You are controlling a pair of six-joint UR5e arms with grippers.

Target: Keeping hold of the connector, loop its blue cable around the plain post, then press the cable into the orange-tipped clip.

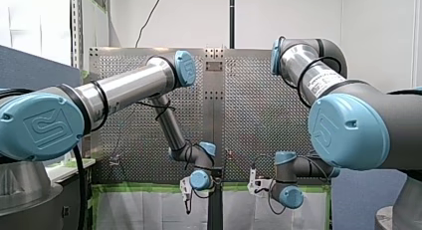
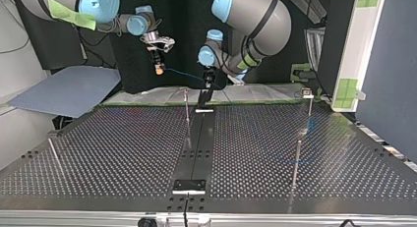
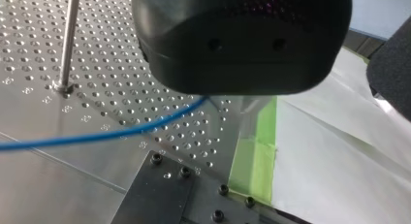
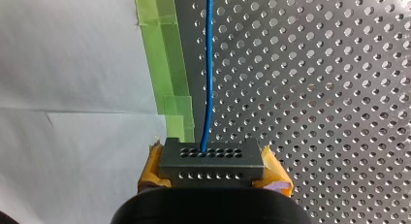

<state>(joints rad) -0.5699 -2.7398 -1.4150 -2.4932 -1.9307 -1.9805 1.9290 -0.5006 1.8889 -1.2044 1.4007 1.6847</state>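
My right gripper (image 4: 212, 169) is clamping the grey connector (image 4: 212, 156) between its yellow pads (image 4: 275, 173), at the top view's upper left. The blue cable (image 2: 184, 74) is running rightward to my left gripper (image 2: 208, 84), whose grip I cannot tell.

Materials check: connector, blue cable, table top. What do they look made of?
Connector: matte grey, likely metal; crisp edges, drilled hole rows.
Blue cable: smooth plastic-looking jacket, slight gloss, bends gently.
Table: bare silvery metal sheet, probably aluminium; dull sheen, punched holes.
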